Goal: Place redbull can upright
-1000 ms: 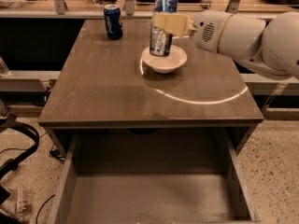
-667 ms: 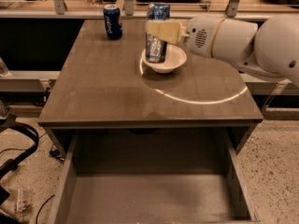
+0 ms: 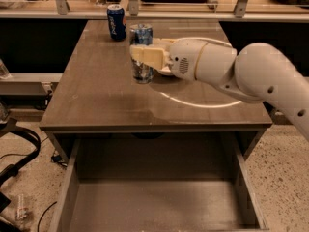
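Over the rear middle of the tabletop, the gripper [image 3: 141, 55] reaches in from the right and is closed around the redbull can [image 3: 142, 73]. One pale finger [image 3: 146, 57] lies across the front of the can at mid-height, and the other sits behind it, partly hidden. The can stands upright in this grasp, its silver top showing above the finger and its lower body showing below. Whether its base actually rests on the table surface or hangs above it cannot be told. Behind the gripper's wrist, just right of the can, a sliver of the white bowl [image 3: 164, 72] peeks out; most of it is covered by the wrist. The white arm [image 3: 251, 71] runs from the wrist toward the right edge of the view, thickening into large rounded segments that pass over the right side of the table [image 3: 96, 95]. A bright curved reflection [image 3: 203, 103] lies on the brown tabletop beneath the arm. Farther back and to the left of the held can, near the rear edge, a dark blue Pepsi can [image 3: 116, 22] stands upright, apart from the gripper. Below the front edge of the table, a wide drawer [image 3: 159, 207] is pulled out. Dark cables [image 3: 19, 146] lie on the speckled floor at the left.
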Available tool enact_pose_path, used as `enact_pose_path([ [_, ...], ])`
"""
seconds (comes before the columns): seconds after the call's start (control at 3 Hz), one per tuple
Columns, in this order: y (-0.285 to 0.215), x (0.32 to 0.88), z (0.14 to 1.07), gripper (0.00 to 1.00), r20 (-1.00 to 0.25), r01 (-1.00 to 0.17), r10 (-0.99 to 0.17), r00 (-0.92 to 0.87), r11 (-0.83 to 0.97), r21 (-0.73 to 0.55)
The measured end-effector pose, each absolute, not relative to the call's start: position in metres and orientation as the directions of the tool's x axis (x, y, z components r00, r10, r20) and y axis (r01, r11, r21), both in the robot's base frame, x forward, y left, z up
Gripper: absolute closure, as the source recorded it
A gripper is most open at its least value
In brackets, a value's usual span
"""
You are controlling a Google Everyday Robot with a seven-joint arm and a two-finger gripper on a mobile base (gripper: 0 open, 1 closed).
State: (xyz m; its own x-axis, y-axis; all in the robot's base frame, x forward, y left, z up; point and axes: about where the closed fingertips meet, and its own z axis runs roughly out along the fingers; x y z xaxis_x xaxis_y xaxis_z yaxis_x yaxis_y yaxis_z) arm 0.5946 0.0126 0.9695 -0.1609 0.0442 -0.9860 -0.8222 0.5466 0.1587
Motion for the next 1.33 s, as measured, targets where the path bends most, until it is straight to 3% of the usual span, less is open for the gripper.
enact_pose_path([
  [1.33,0.080,0.567,0.925,1.00,-0.999,-0.884,0.030,-0.011,0.468,0.024],
])
